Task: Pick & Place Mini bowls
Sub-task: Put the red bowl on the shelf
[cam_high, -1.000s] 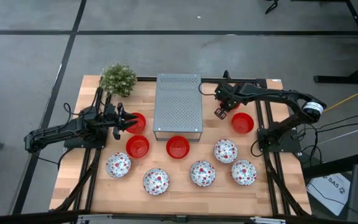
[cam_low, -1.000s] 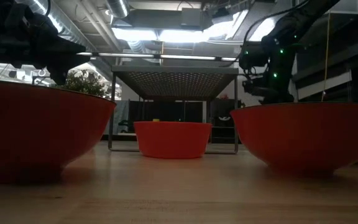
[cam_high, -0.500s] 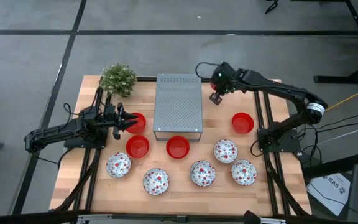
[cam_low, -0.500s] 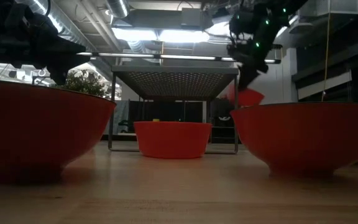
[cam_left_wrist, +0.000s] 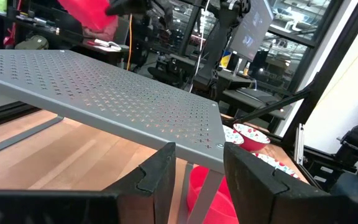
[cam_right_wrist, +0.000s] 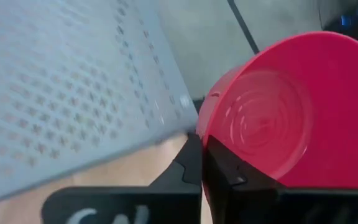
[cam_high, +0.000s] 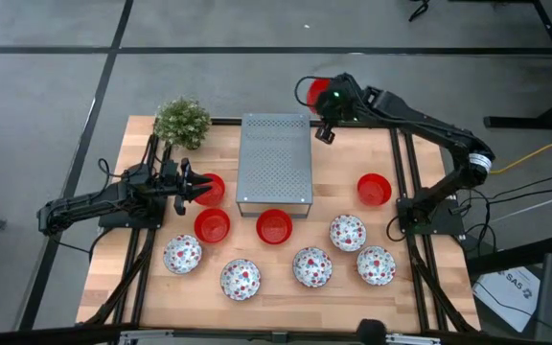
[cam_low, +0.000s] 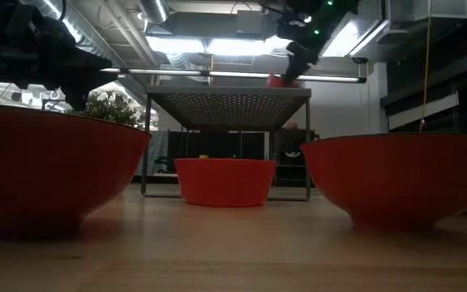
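Red mini bowl (cam_right_wrist: 291, 112) in clamped right hand (cam_right_wrist: 207, 158)

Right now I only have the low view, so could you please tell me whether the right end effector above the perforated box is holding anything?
Observer: Yes. The right wrist view shows the right end effector shut on the rim of a red mini bowl.
Operator: Where is it over the table?
Observer: From above, it hangs past the far edge of the table, just off the far right corner of the grey perforated box.
Operator: And the left end effector?
Observer: The left end effector is open, by another red bowl at the box's left side.
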Controlling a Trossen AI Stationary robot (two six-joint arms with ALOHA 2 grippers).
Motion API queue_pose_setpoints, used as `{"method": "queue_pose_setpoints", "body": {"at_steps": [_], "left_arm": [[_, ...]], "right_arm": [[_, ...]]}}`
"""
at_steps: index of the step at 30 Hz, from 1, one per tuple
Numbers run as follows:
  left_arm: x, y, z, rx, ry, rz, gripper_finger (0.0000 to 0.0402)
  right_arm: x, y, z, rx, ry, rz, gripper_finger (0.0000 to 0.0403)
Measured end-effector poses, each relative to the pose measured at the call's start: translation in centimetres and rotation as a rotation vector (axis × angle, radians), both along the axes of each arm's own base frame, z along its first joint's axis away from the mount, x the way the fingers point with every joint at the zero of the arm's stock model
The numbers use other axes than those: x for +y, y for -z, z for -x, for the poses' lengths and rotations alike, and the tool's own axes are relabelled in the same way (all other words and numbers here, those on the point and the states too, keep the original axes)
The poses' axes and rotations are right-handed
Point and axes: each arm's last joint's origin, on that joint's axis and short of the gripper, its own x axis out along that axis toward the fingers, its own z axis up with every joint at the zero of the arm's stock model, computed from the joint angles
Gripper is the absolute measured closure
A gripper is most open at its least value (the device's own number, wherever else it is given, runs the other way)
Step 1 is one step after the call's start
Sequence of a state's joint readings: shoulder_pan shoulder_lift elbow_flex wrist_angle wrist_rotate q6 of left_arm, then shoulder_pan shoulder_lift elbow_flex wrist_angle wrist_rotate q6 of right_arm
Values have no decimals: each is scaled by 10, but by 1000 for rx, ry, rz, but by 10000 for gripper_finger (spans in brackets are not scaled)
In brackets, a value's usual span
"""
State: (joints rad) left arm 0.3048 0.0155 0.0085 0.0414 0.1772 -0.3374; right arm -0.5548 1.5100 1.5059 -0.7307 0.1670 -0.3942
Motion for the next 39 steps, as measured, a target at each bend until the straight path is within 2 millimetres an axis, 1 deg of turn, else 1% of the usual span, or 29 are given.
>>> {"method": "queue_pose_setpoints", "body": {"at_steps": [7,13,19,25,29,32,36,39], "left_arm": [[0,0,0,0,0,0,272],[0,0,0,0,0,0,272],[0,0,0,0,0,0,272],[0,0,0,0,0,0,272],[0,0,0,0,0,0,272],[0,0,0,0,0,0,272],[0,0,0,0,0,0,272],[0,0,0,0,0,0,272]], "right_arm": [[-3,-14,-40,7,-227,17,401],[-2,-14,-74,97,-354,38,401],[6,-11,-99,128,-473,21,401],[16,4,-110,206,-533,-12,401],[18,14,-114,255,-546,-43,401],[19,16,-113,280,-539,-48,400],[21,17,-113,322,-505,-16,378],[21,18,-111,342,-503,-29,359]]}}
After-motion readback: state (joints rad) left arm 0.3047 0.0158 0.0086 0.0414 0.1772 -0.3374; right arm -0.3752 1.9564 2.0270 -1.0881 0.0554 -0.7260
